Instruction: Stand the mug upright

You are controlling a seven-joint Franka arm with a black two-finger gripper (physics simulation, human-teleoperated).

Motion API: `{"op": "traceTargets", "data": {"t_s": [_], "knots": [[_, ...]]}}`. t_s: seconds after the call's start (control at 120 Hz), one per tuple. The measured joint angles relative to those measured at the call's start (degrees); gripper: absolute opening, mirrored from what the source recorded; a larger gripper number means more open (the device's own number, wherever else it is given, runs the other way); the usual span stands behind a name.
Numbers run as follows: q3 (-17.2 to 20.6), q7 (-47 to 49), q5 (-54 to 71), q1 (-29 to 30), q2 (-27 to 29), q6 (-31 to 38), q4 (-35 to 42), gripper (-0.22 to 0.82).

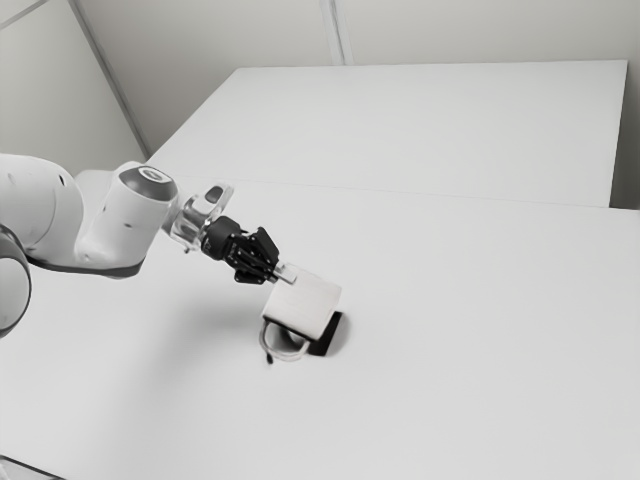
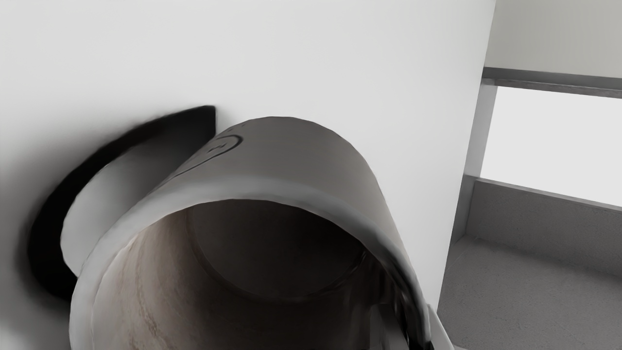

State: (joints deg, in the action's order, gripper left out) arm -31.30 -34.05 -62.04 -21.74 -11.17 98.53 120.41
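- At the tips of the claw (image 1: 281, 272), in the middle of the table (image 1: 450, 290), is the mug (image 1: 303, 302), just past the fingers on the exterior view's right.
- The claw is closed on the mug's wall near the rim (image 2: 252, 187), one finger inside the mouth and the other outside.
- The mug is tipped on its side, its open mouth facing back toward the claw and its bottom pointing away.
- Its handle (image 1: 265, 341) sits on the side nearer the exterior view's bottom edge.
- A dark shadow (image 1: 329, 332) falls on the table beside the mug; whether the mug touches the tabletop I cannot tell.
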Motion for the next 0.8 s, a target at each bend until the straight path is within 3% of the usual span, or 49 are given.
{"op": "traceTargets", "data": {"t_s": [0.275, 0.508, 0.8], "knots": [[3.3, 1.6, 7.3, 0.1, 8.2, 4.8, 0.3, -0.18], [9.4, 5.9, 30.7, 0.6, 15.2, 11.4, 0.5, -0.18], [16.3, 14.0, 57.4, -0.1, 16.1, 13.9, 0.6, -0.18]]}}
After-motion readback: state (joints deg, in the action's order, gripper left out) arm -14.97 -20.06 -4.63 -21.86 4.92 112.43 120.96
